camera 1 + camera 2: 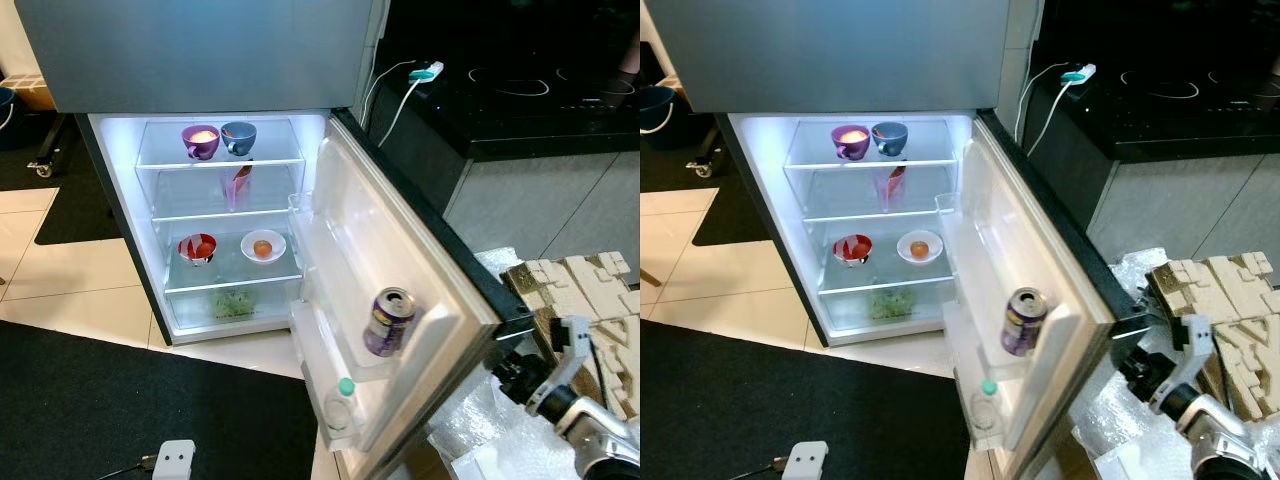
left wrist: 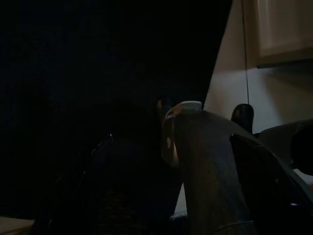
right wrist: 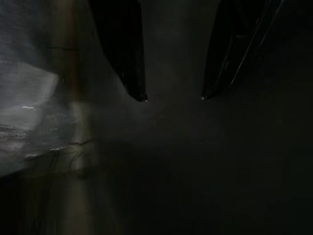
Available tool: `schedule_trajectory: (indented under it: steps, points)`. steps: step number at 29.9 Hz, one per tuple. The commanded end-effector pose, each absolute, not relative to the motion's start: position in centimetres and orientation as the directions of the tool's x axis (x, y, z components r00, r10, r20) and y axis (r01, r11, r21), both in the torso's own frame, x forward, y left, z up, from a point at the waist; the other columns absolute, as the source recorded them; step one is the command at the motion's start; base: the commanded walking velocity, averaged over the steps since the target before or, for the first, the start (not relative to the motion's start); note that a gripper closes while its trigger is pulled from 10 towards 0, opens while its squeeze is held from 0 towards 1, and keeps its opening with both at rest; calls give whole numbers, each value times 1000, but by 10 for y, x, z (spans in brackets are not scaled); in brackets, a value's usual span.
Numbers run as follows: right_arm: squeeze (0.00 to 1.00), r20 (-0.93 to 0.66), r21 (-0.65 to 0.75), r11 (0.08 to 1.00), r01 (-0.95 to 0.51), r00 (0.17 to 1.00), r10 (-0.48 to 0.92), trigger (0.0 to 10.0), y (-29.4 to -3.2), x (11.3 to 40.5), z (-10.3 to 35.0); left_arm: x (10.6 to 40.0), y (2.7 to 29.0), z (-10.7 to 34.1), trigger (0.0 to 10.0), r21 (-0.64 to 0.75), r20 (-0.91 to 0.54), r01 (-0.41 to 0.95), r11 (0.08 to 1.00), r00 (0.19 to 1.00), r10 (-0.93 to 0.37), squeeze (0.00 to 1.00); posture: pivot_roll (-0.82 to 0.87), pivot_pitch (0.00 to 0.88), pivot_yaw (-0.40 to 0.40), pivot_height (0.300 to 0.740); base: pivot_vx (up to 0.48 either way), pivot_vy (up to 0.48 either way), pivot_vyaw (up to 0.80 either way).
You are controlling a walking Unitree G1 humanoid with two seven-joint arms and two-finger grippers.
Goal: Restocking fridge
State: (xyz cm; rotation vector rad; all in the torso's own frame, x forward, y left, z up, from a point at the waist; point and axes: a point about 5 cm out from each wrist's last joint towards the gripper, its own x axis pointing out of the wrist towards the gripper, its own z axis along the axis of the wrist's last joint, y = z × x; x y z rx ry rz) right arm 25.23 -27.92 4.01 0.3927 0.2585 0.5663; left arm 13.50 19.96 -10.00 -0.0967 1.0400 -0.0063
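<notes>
The right arm (image 1: 585, 415) reaches in from five o'clock, wrist bent. Its right gripper (image 3: 171, 98) holds both black fingers apart.

Top fridge shelf (image 1: 220, 161): purple cup (image 1: 200, 140), blue cup (image 1: 238, 136). Lower shelf (image 1: 232, 277): red bowl (image 1: 197, 248), white bowl (image 1: 263, 245). Door shelf (image 1: 345, 372): can (image 1: 388, 322)

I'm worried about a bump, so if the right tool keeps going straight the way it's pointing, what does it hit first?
Most likely the outer face of the open fridge door. The right tool, fingers apart, points at a dark flat surface close ahead; depth is unclear in that dim wrist view.
</notes>
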Motion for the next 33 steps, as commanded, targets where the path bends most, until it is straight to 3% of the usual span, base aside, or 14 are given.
schedule_trajectory:
  steps: [1, 5, 6, 8, 10, 14, 16, 18, 20, 22, 23, 28, 33]
  points:
    - [0, -109, 448, 682, -579, 721, 684, 10000, -253, 254, 37, 132, 197, -102, 10000, -89, -867, -31, 996, 494, -62, 0, 37, 0, -54, 740, 0, 0, 0]
    - [0, -81, 454, 626, -635, 670, 738, 10000, -237, 255, 39, 132, 197, -102, 10000, -89, -868, -28, 996, 493, -64, 0, 37, 0, -54, 740, 0, 0, 0]
    - [0, -52, 451, 572, -685, 620, 783, 10000, -223, 256, 42, 132, 196, -102, 10000, -90, -868, -26, 996, 493, -65, 0, 36, 0, -52, 740, 0, 0, 0]
    - [0, -52, 451, 572, -685, 620, 783, 10000, -223, 256, 42, 132, 196, -102, 10000, -90, -868, -26, 996, 493, -65, 0, 36, 0, -52, 740, 0, 0, 0]
    - [0, 26, 434, 441, -786, 500, 866, 10000, -190, 257, 55, 133, 196, -102, 10000, -91, -868, -23, 996, 493, -67, 0, 36, 0, -53, 740, 0, 0, 0]
    - [0, 48, 425, 417, -803, 480, 876, 10000, -179, 260, 59, 133, 195, -102, 10000, -91, -868, -23, 996, 493, -68, 0, 36, 0, -53, 740, 0, 0, 0]
    - [0, 43, 412, 455, -789, 516, 856, 10000, -178, 266, 59, 132, 195, -102, 10000, -92, -868, -24, 996, 492, -68, 0, 37, 0, -54, 740, 0, 0, 0]
    - [0, -34, 384, 609, -694, 648, 761, 10000, -187, 278, 51, 132, 195, -102, 10000, -92, -869, -26, 995, 491, -68, 0, 37, 0, -54, 740, 0, 0, 0]
    - [0, -34, 384, 609, -694, 648, 761, 10000, -187, 278, 51, 132, 195, -102, 10000, -92, -869, -26, 995, 491, -68, 0, 37, 0, -54, 740, 0, 0, 0]
    - [0, -193, 335, 783, -524, 775, 602, 10000, -207, 284, 36, 131, 194, -103, 10000, -94, -870, -29, 995, 488, -68, 0, 39, 0, -58, 740, 0, 0, 0]
    - [0, -243, 307, 818, -487, 791, 562, 10000, -212, 282, 31, 130, 194, -103, 10000, -94, -871, -29, 995, 487, -68, 0, 39, 0, -58, 740, 0, 0, 0]
    - [0, -430, 231, 899, -372, 790, 437, 10000, -226, 262, 4, 130, 193, -103, 10000, -98, -870, -31, 995, 488, -71, 0, 39, 0, -61, 740, 0, 0, 0]
    - [0, -494, 234, 917, -323, 773, 399, 10000, -231, 249, -10, 131, 191, -103, 10000, -102, -869, -31, 994, 489, -74, 0, 39, 0, -61, 740, 0, 0, 160]
